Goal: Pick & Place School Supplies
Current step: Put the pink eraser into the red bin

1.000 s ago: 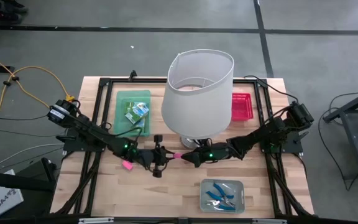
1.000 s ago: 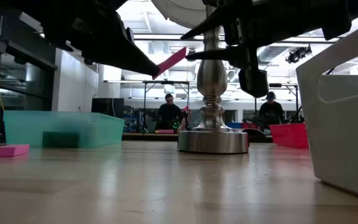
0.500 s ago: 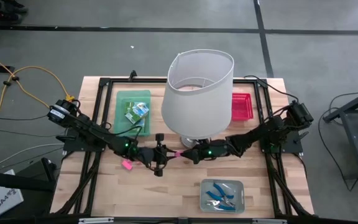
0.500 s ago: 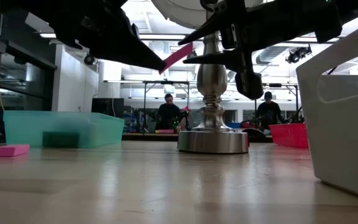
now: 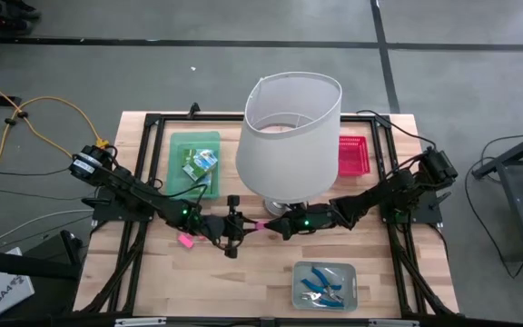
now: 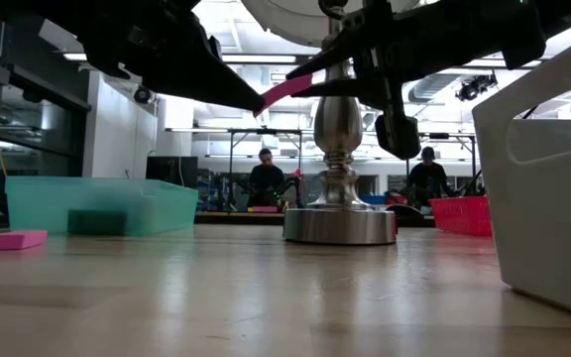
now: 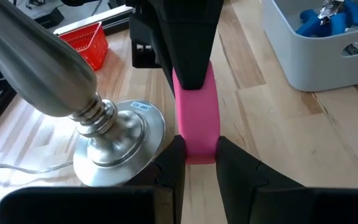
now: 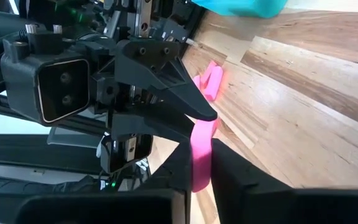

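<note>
Both end effectors — left [image 7: 197, 158] and right [image 8: 197, 165] — clamp one pink eraser [image 7: 197, 118] mid-air beside the lamp base [image 7: 120, 140], well clear of table edges.

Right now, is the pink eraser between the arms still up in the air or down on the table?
Up in the air. The pink eraser hangs above the table, gripped at opposite ends by the left gripper and right gripper.
</note>
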### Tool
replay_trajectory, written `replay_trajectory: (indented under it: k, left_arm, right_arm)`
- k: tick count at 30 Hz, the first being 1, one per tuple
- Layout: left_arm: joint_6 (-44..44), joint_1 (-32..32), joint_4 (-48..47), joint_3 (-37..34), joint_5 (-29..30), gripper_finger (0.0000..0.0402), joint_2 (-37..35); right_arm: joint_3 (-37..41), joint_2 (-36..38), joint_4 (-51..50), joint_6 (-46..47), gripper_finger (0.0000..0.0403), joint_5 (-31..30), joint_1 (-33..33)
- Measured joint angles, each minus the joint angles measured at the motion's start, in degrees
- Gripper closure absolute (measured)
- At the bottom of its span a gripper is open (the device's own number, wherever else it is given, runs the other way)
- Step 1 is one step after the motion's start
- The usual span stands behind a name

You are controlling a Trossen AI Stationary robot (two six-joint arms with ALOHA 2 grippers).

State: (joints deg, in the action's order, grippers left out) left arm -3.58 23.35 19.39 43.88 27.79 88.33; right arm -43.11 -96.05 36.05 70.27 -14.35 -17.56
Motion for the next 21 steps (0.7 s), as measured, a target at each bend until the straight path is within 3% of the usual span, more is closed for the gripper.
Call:
replay_trajectory:
  k: [13, 21]
  left_arm:
    - [0.6, 0.5, 0.6, 0.0, -1.9, 0.0286, 0.0]
    - [0.6, 2.1, 0.4, 0.0, -2.4, 0.0281, 0.0]
  right_arm:
    - [0.0, 0.0, 0.0, 0.0, 0.0376, 2.4, 0.0]
    - [0.0, 0.0, -1.0, 0.0, 0.0377, 2.3, -2.1]
